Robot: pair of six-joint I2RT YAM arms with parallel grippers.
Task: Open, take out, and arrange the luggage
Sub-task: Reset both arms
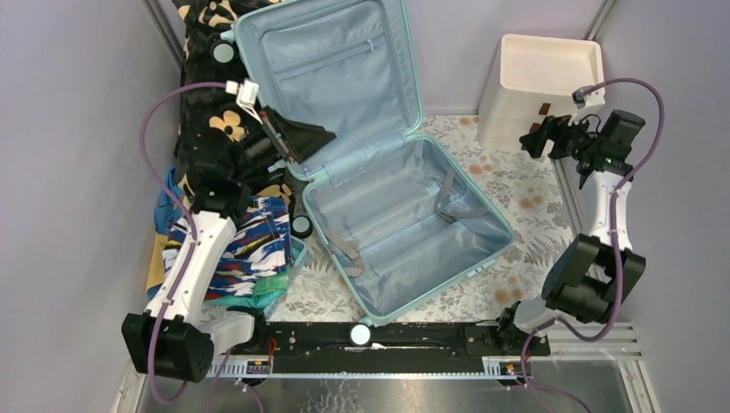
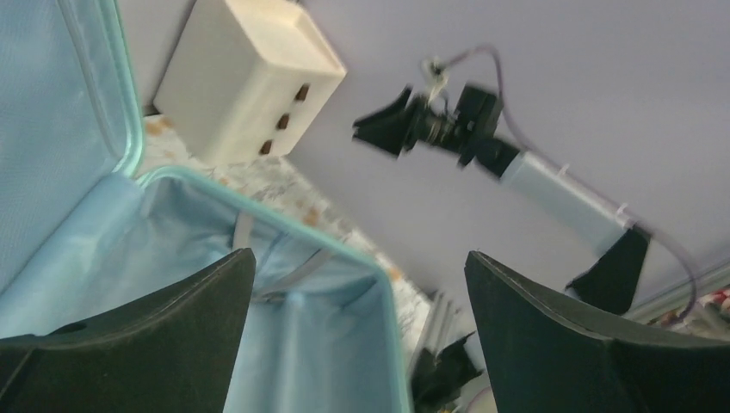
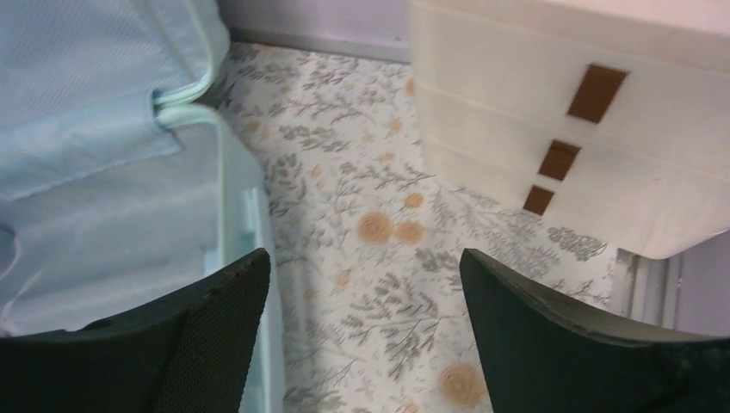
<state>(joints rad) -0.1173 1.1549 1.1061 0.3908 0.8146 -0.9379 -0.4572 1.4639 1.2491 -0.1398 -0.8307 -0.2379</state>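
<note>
The luggage [image 1: 405,215], a pale aqua hard-shell suitcase, lies open on the floral cloth. Its lid [image 1: 331,69] is tipped back toward the far wall. The grey-blue lining holds only loose straps [image 1: 448,202]. My left gripper [image 1: 314,146] hovers open over the left end of the hinge with nothing between its fingers. In the left wrist view the left gripper [image 2: 359,258] looks across the luggage [image 2: 327,327]. My right gripper [image 1: 527,136] hangs open and empty in front of the drawer unit. In the right wrist view the right gripper [image 3: 363,258] is above the cloth beside the luggage [image 3: 103,198].
A cream drawer unit [image 1: 538,86] stands at the back right, also in the wrist views as the drawer unit [image 2: 250,77] and the drawer unit [image 3: 551,129]. Black floral fabric [image 1: 211,120] and colourful folded clothes [image 1: 250,245] are piled at the left. Floral tablecloth [image 1: 516,198] lies underneath.
</note>
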